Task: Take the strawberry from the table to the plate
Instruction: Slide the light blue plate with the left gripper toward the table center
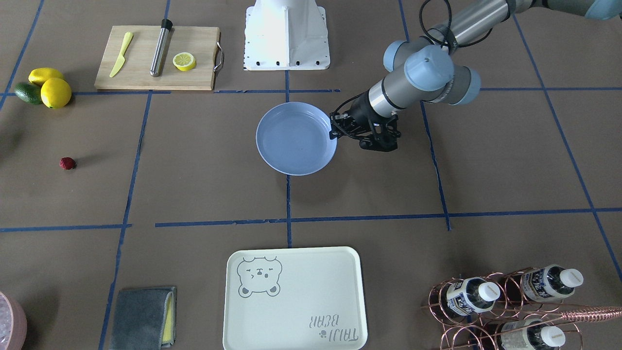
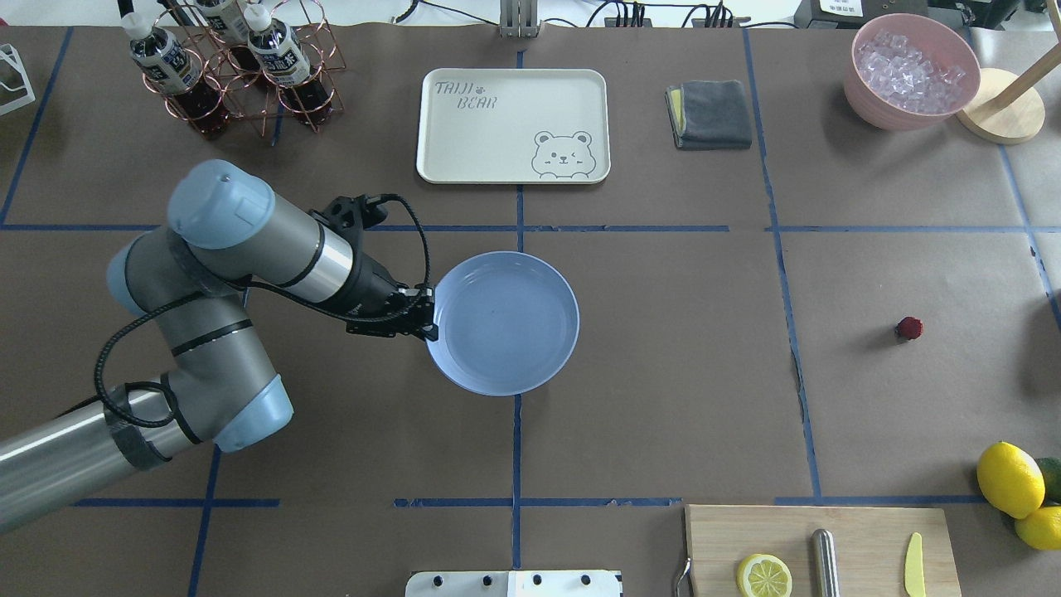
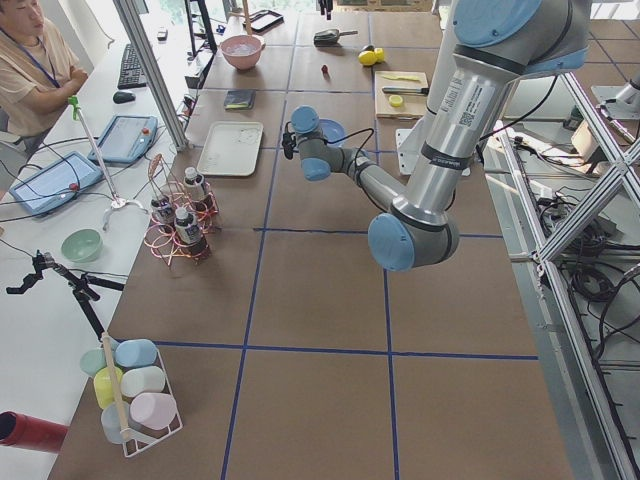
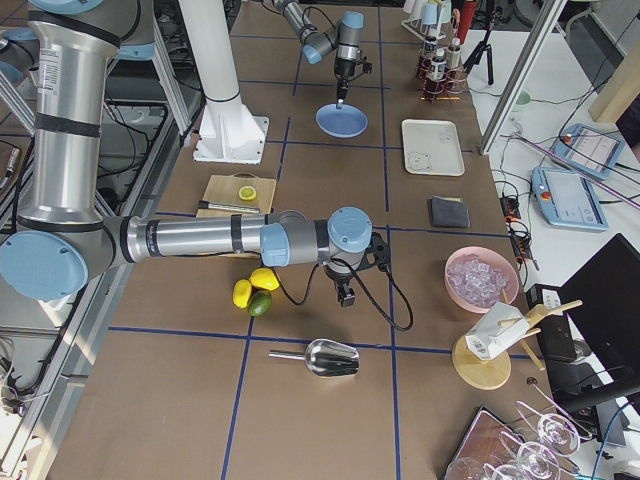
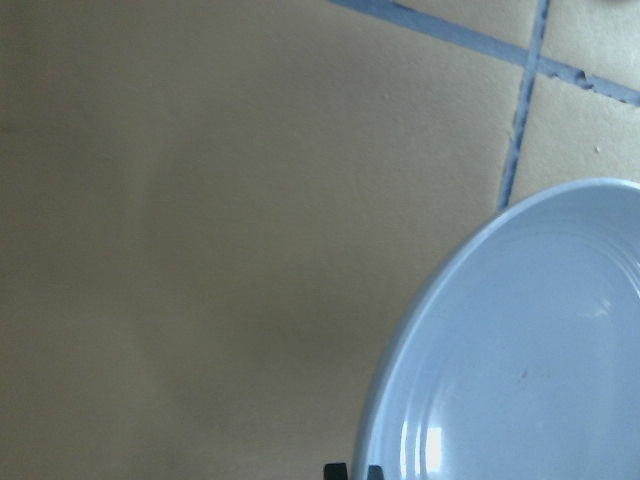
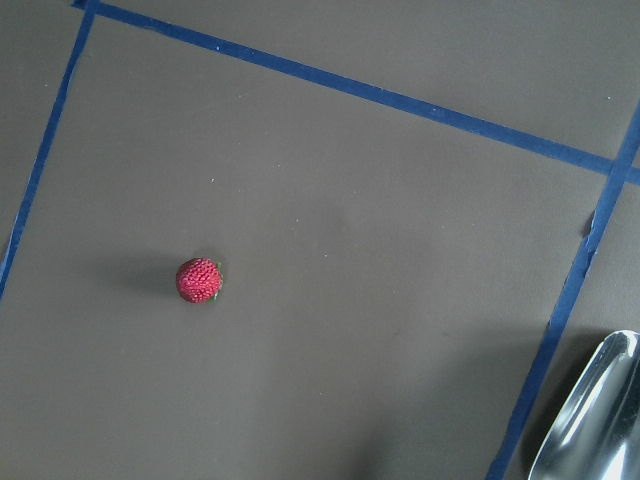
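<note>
While the strawberry (image 6: 198, 280) lies ungrasped on the worktop (image 2: 663, 398), right pincer (image 4: 345, 299), wide open, hovers near and must descend; left pincer (image 2: 424, 322) narrowly nips the plate (image 2: 506, 323) by its rim

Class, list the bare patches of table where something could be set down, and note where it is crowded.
Bare: the wide stretch between plate and strawberry; also between plate and board. Crowded: the bottles corner, lemons by the board, left end effector at the plate's rim.
</note>
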`<action>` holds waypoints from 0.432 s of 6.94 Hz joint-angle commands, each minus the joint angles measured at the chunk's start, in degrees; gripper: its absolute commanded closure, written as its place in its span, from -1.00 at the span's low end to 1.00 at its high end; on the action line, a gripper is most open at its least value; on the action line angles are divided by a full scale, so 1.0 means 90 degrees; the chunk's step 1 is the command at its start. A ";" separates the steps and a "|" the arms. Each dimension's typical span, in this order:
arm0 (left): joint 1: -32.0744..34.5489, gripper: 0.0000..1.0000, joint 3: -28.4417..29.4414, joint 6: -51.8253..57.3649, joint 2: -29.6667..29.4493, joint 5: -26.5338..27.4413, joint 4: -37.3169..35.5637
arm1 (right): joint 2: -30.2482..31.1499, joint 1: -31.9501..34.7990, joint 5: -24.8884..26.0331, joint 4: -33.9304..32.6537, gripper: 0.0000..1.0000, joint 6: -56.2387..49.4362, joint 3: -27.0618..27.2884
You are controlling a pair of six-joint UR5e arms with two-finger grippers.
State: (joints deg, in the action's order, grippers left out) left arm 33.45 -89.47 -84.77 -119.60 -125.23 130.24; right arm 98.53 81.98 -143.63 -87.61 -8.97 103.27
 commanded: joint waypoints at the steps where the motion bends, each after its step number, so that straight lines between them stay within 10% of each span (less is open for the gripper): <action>1: -0.0366 1.00 0.0378 0.0005 -0.0187 0.0448 0.0012 | -0.0019 -0.0046 0.0002 0.0007 -1.00 0.0000 0.0010; 3: -0.0406 1.00 0.0546 0.0014 -0.0207 0.0448 0.0041 | -0.0039 -0.0182 0.0002 0.0007 -1.00 -0.0009 0.0030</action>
State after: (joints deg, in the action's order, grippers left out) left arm 30.06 -85.38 -84.72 -121.34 -121.34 130.48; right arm 98.32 81.18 -143.62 -87.54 -8.98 103.43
